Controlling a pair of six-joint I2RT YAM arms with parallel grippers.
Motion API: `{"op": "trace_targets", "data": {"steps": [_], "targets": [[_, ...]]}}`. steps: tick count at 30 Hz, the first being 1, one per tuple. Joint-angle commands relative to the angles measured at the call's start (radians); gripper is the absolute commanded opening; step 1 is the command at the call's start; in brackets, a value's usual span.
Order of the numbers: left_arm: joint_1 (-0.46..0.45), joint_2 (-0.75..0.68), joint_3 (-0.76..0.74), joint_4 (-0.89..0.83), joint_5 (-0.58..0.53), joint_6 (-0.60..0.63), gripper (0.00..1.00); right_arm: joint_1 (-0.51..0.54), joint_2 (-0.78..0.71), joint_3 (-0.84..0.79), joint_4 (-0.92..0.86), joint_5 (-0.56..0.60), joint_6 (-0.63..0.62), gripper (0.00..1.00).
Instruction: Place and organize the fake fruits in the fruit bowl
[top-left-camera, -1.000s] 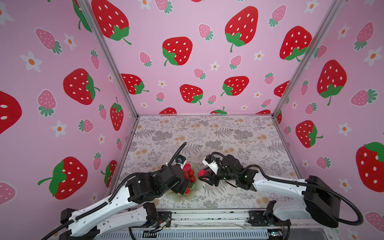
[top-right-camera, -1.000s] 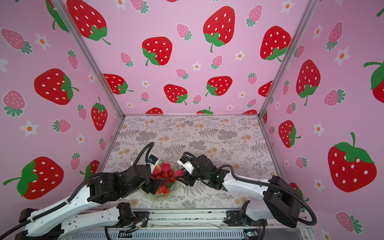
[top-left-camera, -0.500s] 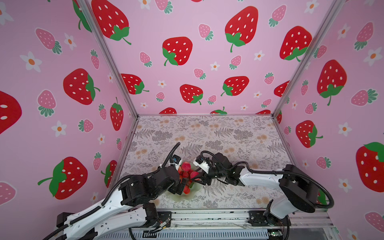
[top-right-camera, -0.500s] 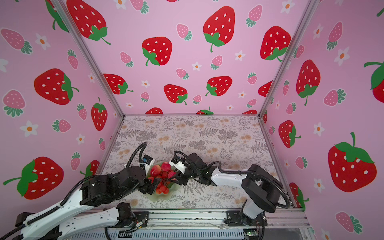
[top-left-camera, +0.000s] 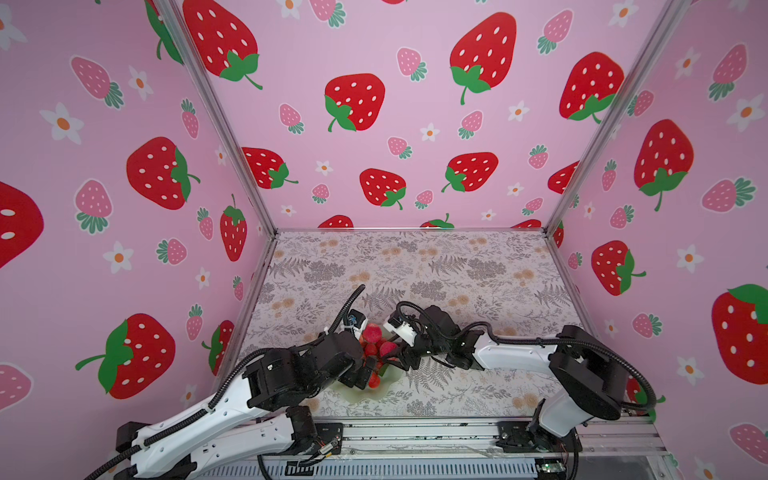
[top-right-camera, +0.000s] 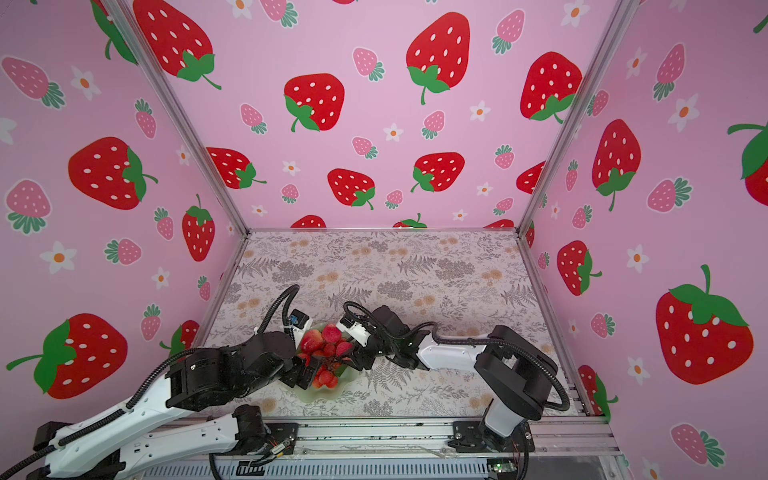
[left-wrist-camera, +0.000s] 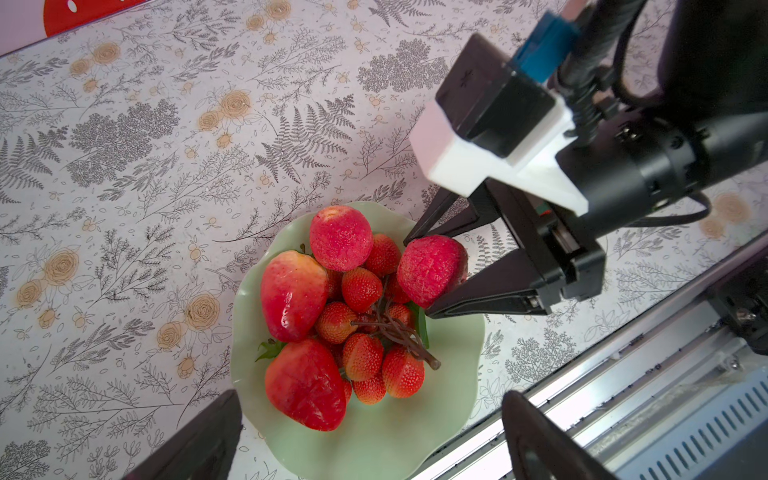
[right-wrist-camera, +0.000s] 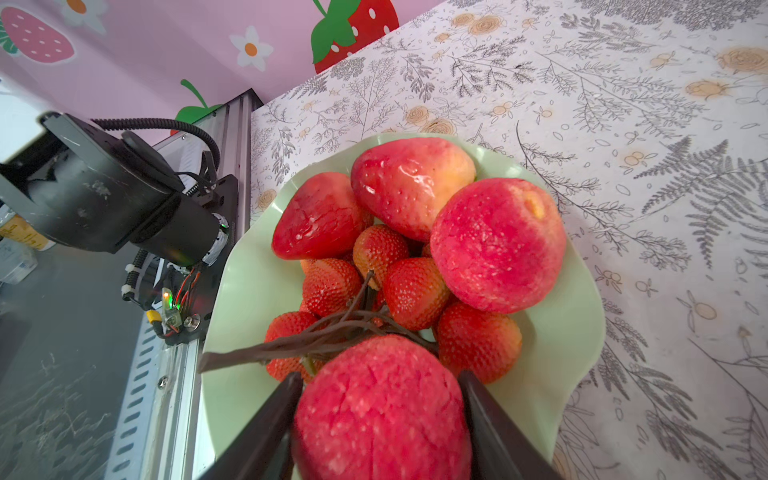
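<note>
Light is bright, soft and even, with only weak shadows on the surface (top-left-camera: 457, 270). White glare sits on the shiny red-yellow fruit (right-wrist-camera: 411, 174). Walls (top-left-camera: 124, 124) bend at the edges in both top views.

One bowl (left-wrist-camera: 374, 436), one bunch (left-wrist-camera: 361, 286), seemingly four larger fruits (left-wrist-camera: 340, 237)

Both top views, lower centre: left arm (top-left-camera: 291, 374) covers part of fruit bowl (top-right-camera: 328, 395); fruits (top-left-camera: 374, 345) too small to sort. Right wrist view: round fruit (right-wrist-camera: 382, 424) cut off by frame edge. Can't tell if right gripper (right-wrist-camera: 378, 376) is clamping it.
</note>
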Motion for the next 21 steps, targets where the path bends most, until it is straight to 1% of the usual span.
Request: {"op": "trace_targets", "data": {"steps": [1, 4, 8, 10, 12, 14, 15, 17, 19, 21], "targets": [[0.003, -0.002, -0.011, -0.003, -0.004, 0.002, 0.99, 0.007, 0.014, 0.033, -0.028, 0.008, -0.036, 0.65], [0.003, -0.002, -0.008, -0.002, -0.005, 0.006, 0.99, 0.007, 0.022, 0.040, -0.036, 0.014, -0.043, 0.70], [0.003, -0.002, -0.007, -0.002, -0.015, 0.008, 0.99, 0.007, 0.017, 0.052, -0.051, 0.027, -0.058, 0.72], [0.002, -0.004, -0.001, 0.005, -0.037, 0.006, 0.99, 0.006, -0.011, 0.057, -0.056, 0.056, -0.062, 0.75], [0.003, -0.011, 0.005, 0.024, -0.071, 0.003, 0.99, 0.005, -0.053, 0.060, -0.062, 0.093, -0.065, 0.80], [0.018, -0.019, 0.010, 0.053, -0.108, 0.004, 0.99, -0.007, -0.101, 0.059, -0.072, 0.133, -0.054, 0.84], [0.036, -0.019, 0.013, 0.065, -0.125, 0.008, 0.99, -0.023, -0.133, 0.051, -0.070, 0.146, -0.045, 0.86], [0.101, -0.010, 0.007, 0.098, -0.116, 0.027, 0.99, -0.062, -0.199, 0.023, -0.057, 0.165, -0.014, 0.94], [0.222, 0.020, -0.007, 0.161, -0.035, 0.060, 0.99, -0.134, -0.277, -0.018, -0.044, 0.209, 0.045, 1.00], [0.362, 0.072, -0.028, 0.233, 0.082, 0.095, 0.99, -0.240, -0.344, -0.058, -0.046, 0.216, 0.104, 0.99]]}}
